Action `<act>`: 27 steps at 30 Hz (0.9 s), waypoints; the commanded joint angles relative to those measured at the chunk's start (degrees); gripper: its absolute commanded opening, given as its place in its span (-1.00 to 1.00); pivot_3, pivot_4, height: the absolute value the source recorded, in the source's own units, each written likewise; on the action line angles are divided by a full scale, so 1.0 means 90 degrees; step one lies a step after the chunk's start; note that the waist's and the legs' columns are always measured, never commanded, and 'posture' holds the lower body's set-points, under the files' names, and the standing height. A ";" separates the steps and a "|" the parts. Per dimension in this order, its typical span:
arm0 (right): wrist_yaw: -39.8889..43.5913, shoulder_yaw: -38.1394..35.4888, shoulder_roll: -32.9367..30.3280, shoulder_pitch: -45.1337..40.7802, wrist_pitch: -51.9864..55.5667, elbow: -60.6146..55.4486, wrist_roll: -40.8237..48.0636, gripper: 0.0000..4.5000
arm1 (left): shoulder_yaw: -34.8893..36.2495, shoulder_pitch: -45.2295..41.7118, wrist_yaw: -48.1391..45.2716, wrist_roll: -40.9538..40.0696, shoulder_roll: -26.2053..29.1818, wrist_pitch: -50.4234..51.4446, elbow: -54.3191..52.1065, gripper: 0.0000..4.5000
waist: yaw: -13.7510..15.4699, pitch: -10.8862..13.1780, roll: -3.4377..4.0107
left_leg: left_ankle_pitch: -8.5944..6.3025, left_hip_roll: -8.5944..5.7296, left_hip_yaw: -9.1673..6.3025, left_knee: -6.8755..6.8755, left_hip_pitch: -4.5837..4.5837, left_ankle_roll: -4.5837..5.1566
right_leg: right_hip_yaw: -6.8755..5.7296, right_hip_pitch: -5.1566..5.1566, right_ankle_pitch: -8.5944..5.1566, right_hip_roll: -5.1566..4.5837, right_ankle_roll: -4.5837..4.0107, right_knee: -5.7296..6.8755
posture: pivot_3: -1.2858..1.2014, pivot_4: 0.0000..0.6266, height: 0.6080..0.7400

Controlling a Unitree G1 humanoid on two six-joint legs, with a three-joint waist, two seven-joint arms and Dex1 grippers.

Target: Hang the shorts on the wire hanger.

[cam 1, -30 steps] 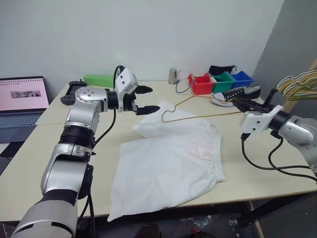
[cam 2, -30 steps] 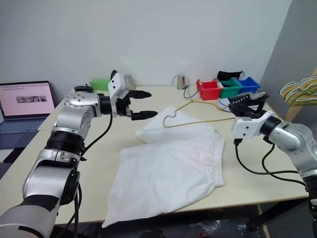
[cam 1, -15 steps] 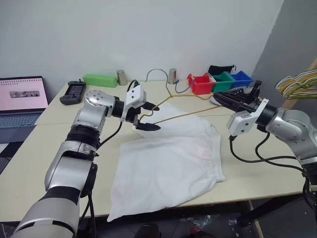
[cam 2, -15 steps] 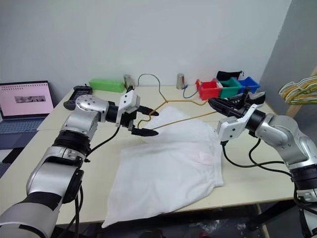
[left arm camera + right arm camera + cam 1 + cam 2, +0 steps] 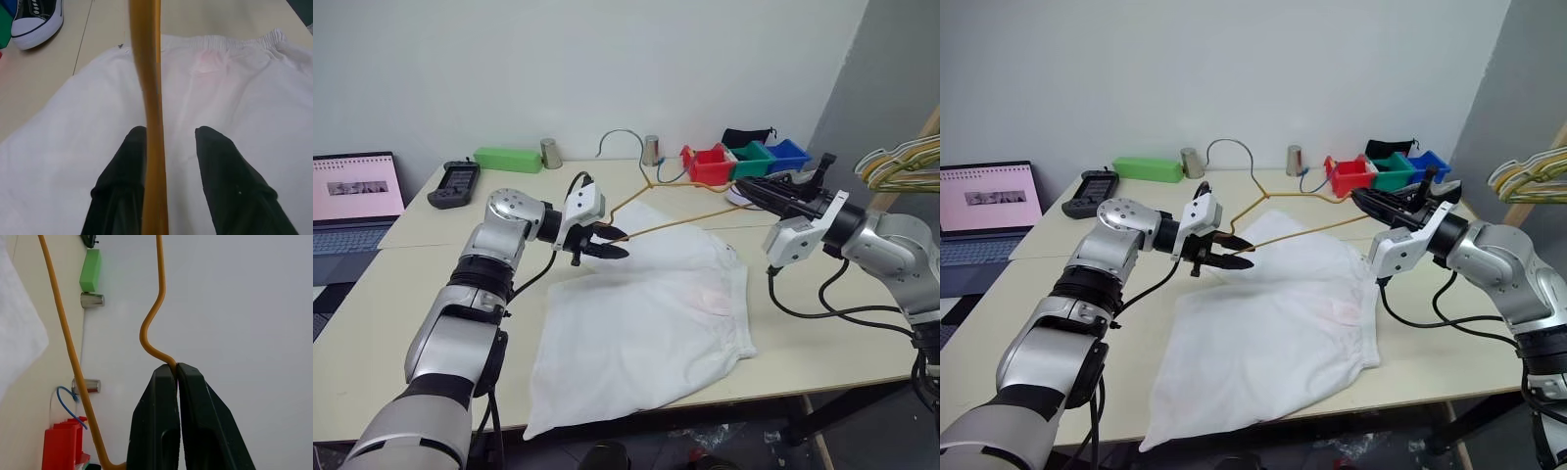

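Evidently the right claw (image 5: 1363, 199) clamps the hanger (image 5: 1278, 201) aloft, centre frame; left claw (image 5: 1232, 253) straddles its wire, half-closed, steadying it over the shorts (image 5: 1273, 323).

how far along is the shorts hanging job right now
Done: the wire hanger is lifted off the table, the right gripper shut on one corner. In hand: the left gripper straddles the hanger's bar with a gap beside one finger, so no firm grip is visible. Left: the shorts lie flat on the table, not on the hanger; they have to be threaded or draped over it.
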 commanded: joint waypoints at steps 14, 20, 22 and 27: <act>0.0509 -0.0112 0.0061 0.0101 0.0592 -0.0127 0.0223 -0.68 | 0.0036 -0.0344 0.0841 0.0499 -0.0066 -0.0762 0.0368 -1.00 | 0.0005 0.0000 0.0000 | 0.0000 0.0000 0.0000 0.0000 0.0001 0.0000 | 0.0001 0.0000 0.0000 -0.0001 0.0000 0.0001 | 0.26 -1.00 1.00; 0.1305 -0.0261 0.0053 0.0456 0.1400 -0.0361 0.0925 -0.03 | -0.0079 -0.0422 0.2191 0.1147 -0.0109 -0.1912 0.0777 -1.00 | 0.0032 0.0000 0.0000 | -0.0001 0.0003 -0.0003 0.0001 0.0005 0.0001 | 0.0000 0.0000 0.0001 -0.0007 0.0001 0.0002 | 0.26 -1.00 1.00; 0.1586 -0.0340 0.0114 0.0486 0.2035 -0.0567 0.1234 0.19 | -0.0262 -0.0388 0.2721 0.1579 -0.0005 -0.2464 0.0853 -1.00 | 0.0043 0.0000 0.0000 | -0.0001 0.0004 -0.0004 0.0001 0.0005 0.0001 | -0.0001 0.0000 0.0001 -0.0010 0.0001 0.0002 | 0.26 -1.00 1.00; 0.2062 -0.0359 0.0331 0.0212 0.4003 -0.0895 0.1642 0.69 | -0.0568 -0.0234 0.3797 0.2369 0.0128 -0.3338 0.0479 -1.00 | 0.0091 -0.0001 0.0000 | -0.0001 0.0004 -0.0007 0.0000 0.0006 0.0001 | -0.0003 0.0000 0.0001 -0.0013 0.0001 0.0005 | 0.27 -1.00 1.00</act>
